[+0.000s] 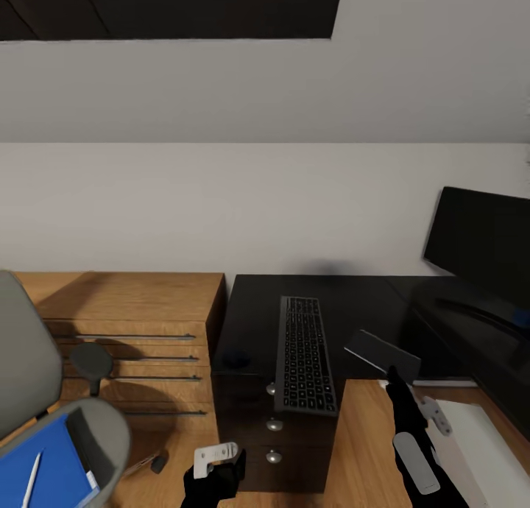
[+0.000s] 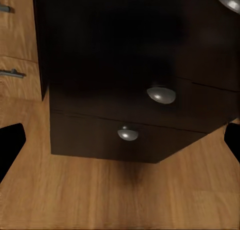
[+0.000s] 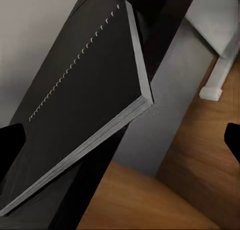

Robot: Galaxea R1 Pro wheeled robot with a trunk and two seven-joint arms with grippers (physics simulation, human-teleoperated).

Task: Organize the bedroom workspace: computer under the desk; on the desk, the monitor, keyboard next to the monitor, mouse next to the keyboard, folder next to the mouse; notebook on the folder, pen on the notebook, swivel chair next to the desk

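The black keyboard [image 1: 305,353] lies on the glossy black desk [image 1: 254,313], its near end hanging over the front edge. The small black mouse [image 1: 237,359] sits left of it. The black monitor [image 1: 482,243] stands at the right. A black notebook [image 1: 381,353] [image 3: 85,85] rests tilted at the desk's inner corner, just ahead of my open right gripper [image 1: 392,381]. My left gripper [image 1: 218,465] is open, low in front of the drawer unit [image 2: 125,65]. On the grey swivel chair [image 1: 96,427] lies the blue folder [image 1: 44,471] with the pen [image 1: 31,480] on it. The white computer [image 1: 475,434] sits on the floor at the right.
A low wooden drawer cabinet [image 1: 125,324] stands against the wall left of the desk. Round silver knobs [image 2: 161,94] stick out of the drawer unit. The chair's black armrest [image 1: 90,361] and a castor [image 1: 158,461] are near my left arm. Wood floor [image 1: 361,449] lies between the drawer unit and the computer.
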